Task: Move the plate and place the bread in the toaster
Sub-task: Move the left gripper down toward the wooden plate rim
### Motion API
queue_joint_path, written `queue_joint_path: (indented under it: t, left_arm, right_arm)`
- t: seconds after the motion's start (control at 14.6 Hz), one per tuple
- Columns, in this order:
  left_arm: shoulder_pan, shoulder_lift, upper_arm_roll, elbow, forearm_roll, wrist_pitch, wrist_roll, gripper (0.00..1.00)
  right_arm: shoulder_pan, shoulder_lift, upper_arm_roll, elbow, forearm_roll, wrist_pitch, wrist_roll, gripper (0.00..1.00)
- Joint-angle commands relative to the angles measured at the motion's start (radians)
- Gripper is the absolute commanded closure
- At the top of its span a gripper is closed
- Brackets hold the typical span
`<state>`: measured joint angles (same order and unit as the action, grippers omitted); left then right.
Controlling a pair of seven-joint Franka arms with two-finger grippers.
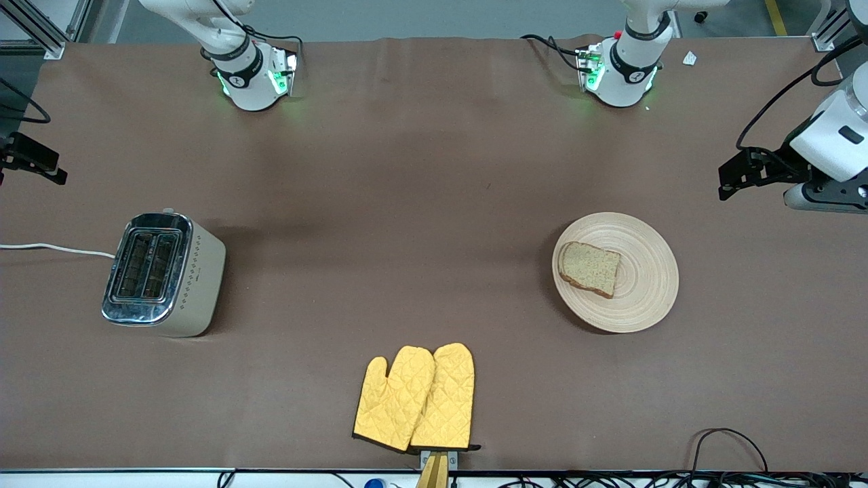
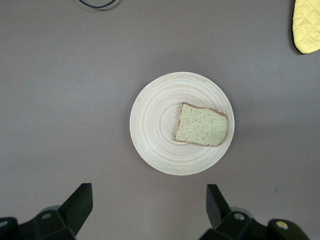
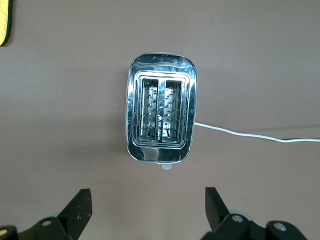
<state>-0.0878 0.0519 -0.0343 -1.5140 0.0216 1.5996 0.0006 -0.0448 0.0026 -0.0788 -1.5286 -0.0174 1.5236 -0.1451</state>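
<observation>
Nothing done yet. Bread (image 1: 590,269) lies on plate (image 1: 644,298), well apart from toaster (image 1: 163,274), slots empty. Left gripper (image 2: 149,210) spread above plate; right gripper (image 3: 148,210) spread above toaster. Everything left.

Wide brown matte surface (image 1: 434,203), faintly creased, evenly lit from above. Grey floor (image 1: 420,17) past its top edge, yellow floor line (image 1: 775,17) at one corner. Aluminium framing (image 1: 47,30) at another corner. Black cables (image 1: 729,454) trailing along the near edge
</observation>
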Motion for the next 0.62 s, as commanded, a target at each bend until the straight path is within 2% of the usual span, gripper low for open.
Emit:
queue_joint_path:
  t: [0.0, 0.27, 0.48, 0.55]
  left_arm:
    - [-0.003, 0.003, 0.002, 0.017, 0.0, -0.009, -0.004, 0.0]
    - [-0.003, 0.005, 0.002, 0.018, -0.002, -0.009, -0.008, 0.0]
    - [0.052, 0.031, 0.002, 0.012, -0.022, -0.01, 0.045, 0.0]
    - [0.083, 0.039, 0.002, 0.008, -0.064, -0.01, 0.073, 0.0]
  right_arm:
    - [-0.004, -0.001, 0.004, 0.004, -0.006, -0.01, -0.007, 0.0]
    - [-0.004, -0.001, 0.004, 0.002, -0.006, -0.01, -0.007, 0.0]
    - [-0.007, -0.001, 0.004, 0.001, -0.006, -0.01, -0.008, 0.0]
    - [-0.006, -0.001, 0.004, 0.001, -0.006, -0.01, -0.008, 0.0]
